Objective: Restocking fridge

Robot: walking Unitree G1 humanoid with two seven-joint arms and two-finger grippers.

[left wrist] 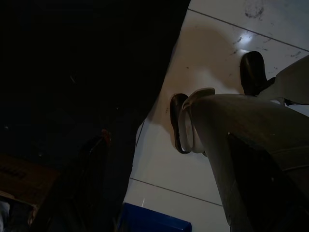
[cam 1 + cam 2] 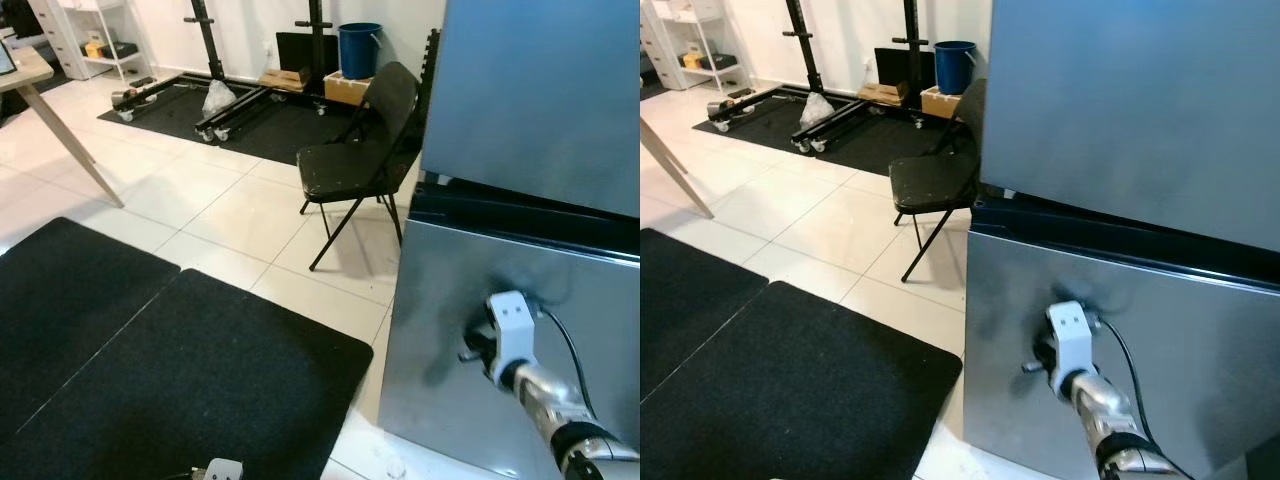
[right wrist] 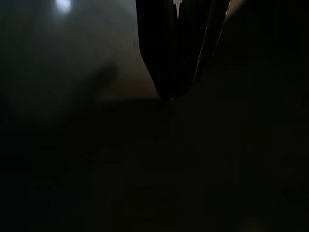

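Nearest, the right gripper [image 2: 1038, 360] is against the fridge's lower door [image 2: 1200, 340], near its left edge; in the right wrist view its fingers [image 3: 169, 53] look pressed together, holding nothing. Both fridge doors appear slightly ajar, and no groceries are visible. This fits pushing the fridge closed. Beyond stands a black folding chair [image 2: 355, 160].

Head views bright, sharp, even indoor light; soft glare on floor tiles [image 2: 230, 200]. Right wrist view very dark, left one partly dark.
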